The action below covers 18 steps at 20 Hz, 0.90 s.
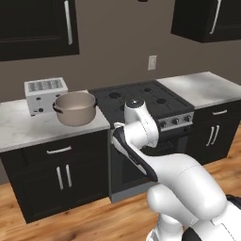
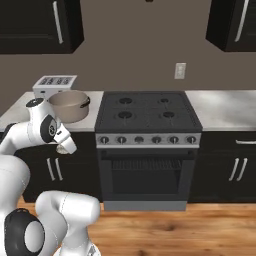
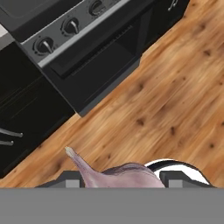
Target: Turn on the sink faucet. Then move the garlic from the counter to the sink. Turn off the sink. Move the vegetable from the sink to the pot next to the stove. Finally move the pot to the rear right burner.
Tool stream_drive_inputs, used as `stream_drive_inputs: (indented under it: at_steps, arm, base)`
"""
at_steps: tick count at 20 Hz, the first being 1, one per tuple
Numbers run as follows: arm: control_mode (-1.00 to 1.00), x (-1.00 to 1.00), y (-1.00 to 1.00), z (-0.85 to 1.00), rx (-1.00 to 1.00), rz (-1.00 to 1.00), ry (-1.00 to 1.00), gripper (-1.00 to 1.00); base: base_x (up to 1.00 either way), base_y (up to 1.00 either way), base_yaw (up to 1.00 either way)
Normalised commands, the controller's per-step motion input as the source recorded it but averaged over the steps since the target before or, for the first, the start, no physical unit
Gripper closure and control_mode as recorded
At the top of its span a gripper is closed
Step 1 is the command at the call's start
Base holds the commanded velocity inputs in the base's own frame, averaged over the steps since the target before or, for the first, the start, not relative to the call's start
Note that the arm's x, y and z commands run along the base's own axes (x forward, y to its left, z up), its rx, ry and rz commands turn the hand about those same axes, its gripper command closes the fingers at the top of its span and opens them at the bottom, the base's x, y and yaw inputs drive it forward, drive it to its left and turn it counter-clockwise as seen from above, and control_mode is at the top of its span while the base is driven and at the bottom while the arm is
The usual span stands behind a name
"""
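Garlic (image 3: 118, 175) clamped between the two dark finger tips (image 3: 72, 180), pointed stem sticking out toward ten o'clock in the hand view. Gripper (image 3: 120, 180) looking down on wood floor (image 3: 166, 100), with the oven door (image 3: 94, 65) and stove knobs (image 3: 70, 27) up at eleven o'clock. Over in the left base view, pot (image 1: 75, 108) sitting on the counter (image 1: 28, 127), just at nine o'clock of the stove (image 1: 141, 99), toaster (image 1: 44, 94) close behind it. Arm folded low in front of the oven. Same pot in the right base view at ten o'clock of the cooktop.
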Motion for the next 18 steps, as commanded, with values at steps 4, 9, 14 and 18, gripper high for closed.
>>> stream_drive_inputs:
  at_steps: [4, 9, 14, 18]
  arm:
    - [1.00, 0.00, 0.00, 0.00, 0.00, 0.00, 0.00, 1.00]
    - [1.00, 0.00, 0.00, 0.00, 0.00, 0.00, 0.00, 1.00]
    - [1.00, 0.00, 0.00, 0.00, 0.00, 0.00, 0.00, 1.00]
    - [1.00, 0.00, 0.00, 0.00, 0.00, 0.00, 0.00, 1.00]
  base:
    - [0.30, -0.20, 0.00]
    - [0.31, -0.23, 0.00]
    - [0.42, -0.29, 0.00]
    - [0.35, -0.18, -0.01]
